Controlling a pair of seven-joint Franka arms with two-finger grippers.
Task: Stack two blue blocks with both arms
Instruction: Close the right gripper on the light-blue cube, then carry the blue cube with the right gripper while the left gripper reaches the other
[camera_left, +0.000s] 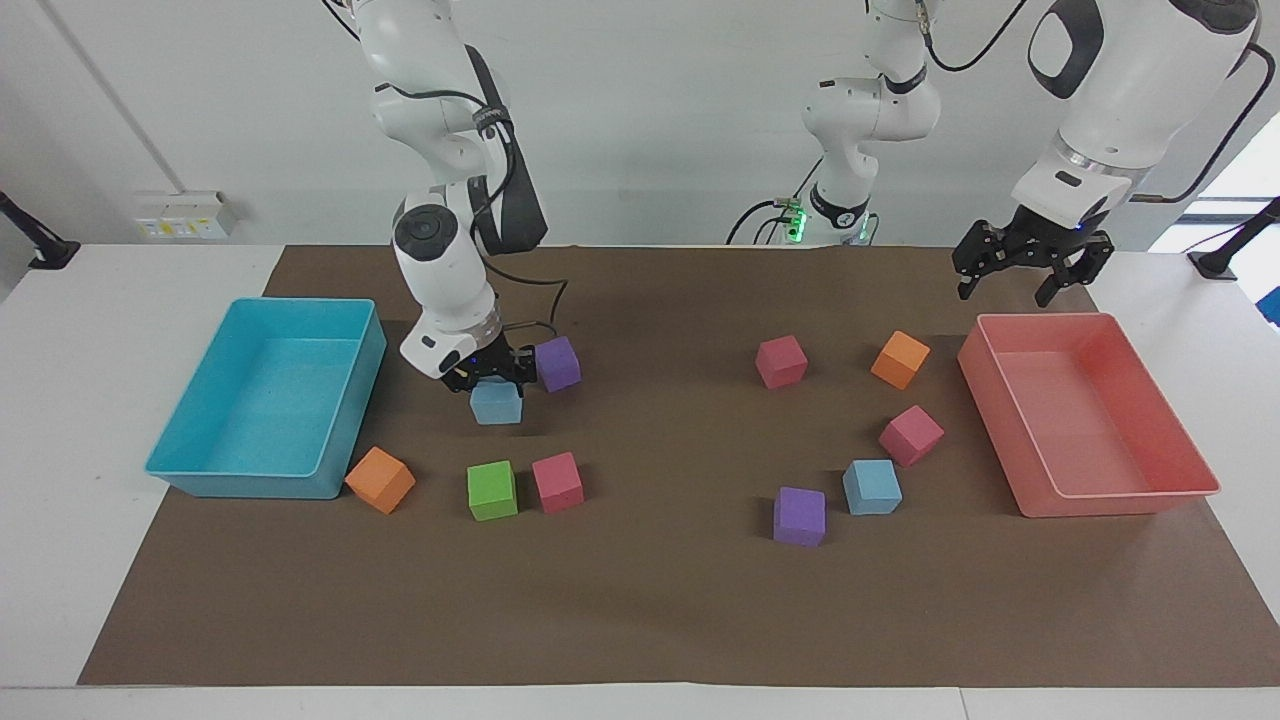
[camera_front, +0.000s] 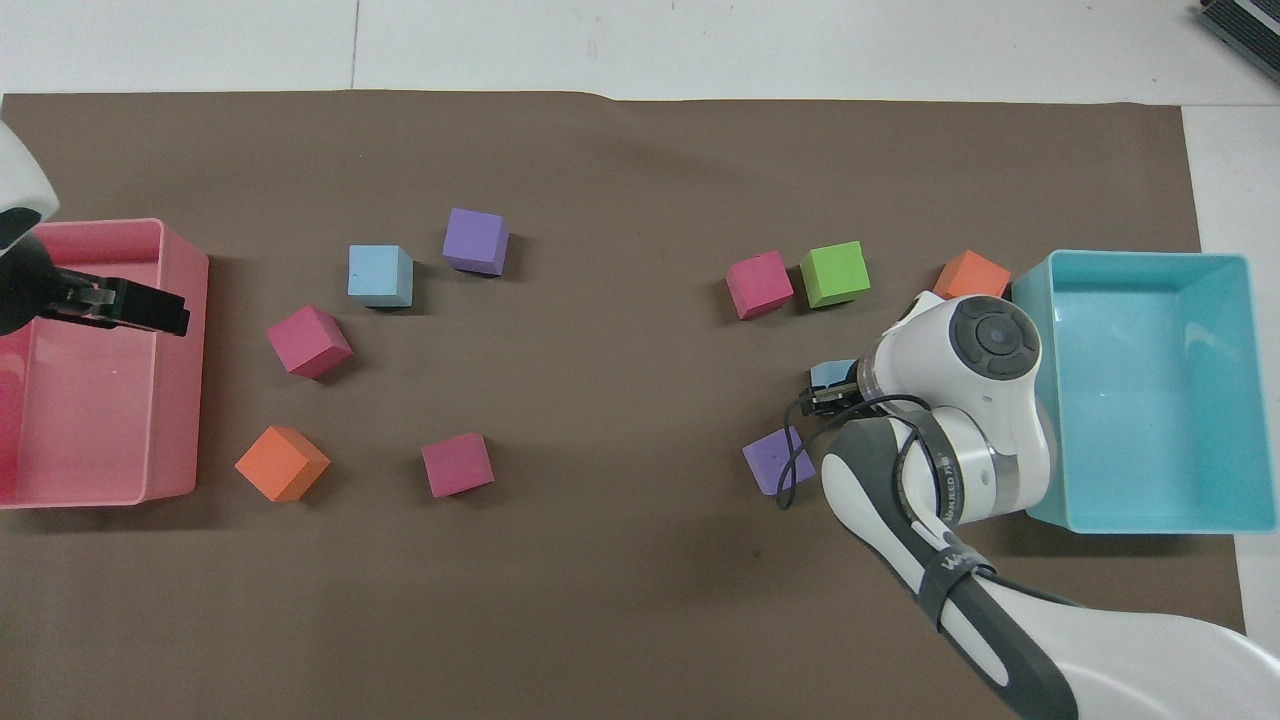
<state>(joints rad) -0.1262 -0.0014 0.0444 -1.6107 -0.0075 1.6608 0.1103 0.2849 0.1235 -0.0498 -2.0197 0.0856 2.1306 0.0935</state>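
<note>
Jaws of right gripper (camera_left: 490, 378) around blue block (camera_left: 496, 403)

Overhead: right arm's wrist covers most of the held blue block (camera_front: 832, 373), only a corner shows at centre right; orange cube (camera_front: 972, 275) partly hidden under it. Left gripper (camera_front: 150, 312) cut off at left edge, pink tray (camera_front: 180, 400) too. Facing: arm tops cropped.

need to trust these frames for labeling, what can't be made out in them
- Overhead view: the right gripper and most of its blue block sit under the arm's wrist.
- Overhead view: the left gripper is cut off by the edge.
- Overhead view: the orange block beside the turquoise tray is partly covered.
</note>
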